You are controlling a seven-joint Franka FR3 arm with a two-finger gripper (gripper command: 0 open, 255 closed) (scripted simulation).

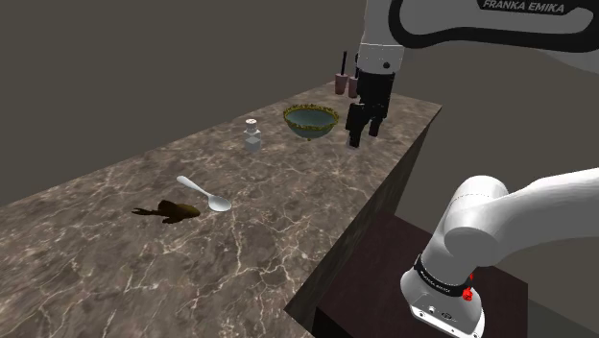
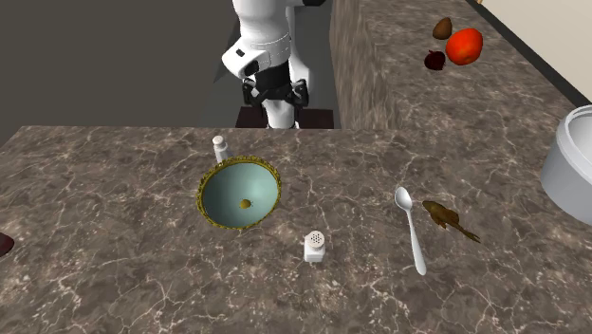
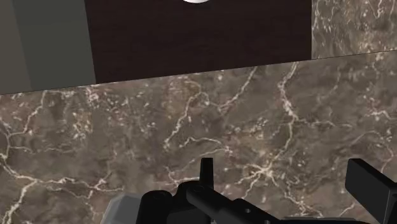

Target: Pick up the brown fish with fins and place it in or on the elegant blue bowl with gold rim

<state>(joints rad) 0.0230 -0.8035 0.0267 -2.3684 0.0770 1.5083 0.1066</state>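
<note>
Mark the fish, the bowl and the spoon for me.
fish (image 2: 446,217), second exterior view, on its brown body.
bowl (image 2: 223,190), second exterior view, on its pale blue inner wall.
spoon (image 2: 415,239), second exterior view, on its handle.

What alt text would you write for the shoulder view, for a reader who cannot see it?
A white arm holds its open jaws over a marble counter, just right of a gold-rimmed bowl. A brown fish lies far to the left beside a spoon, with a shaker nearer the bowl.
</note>
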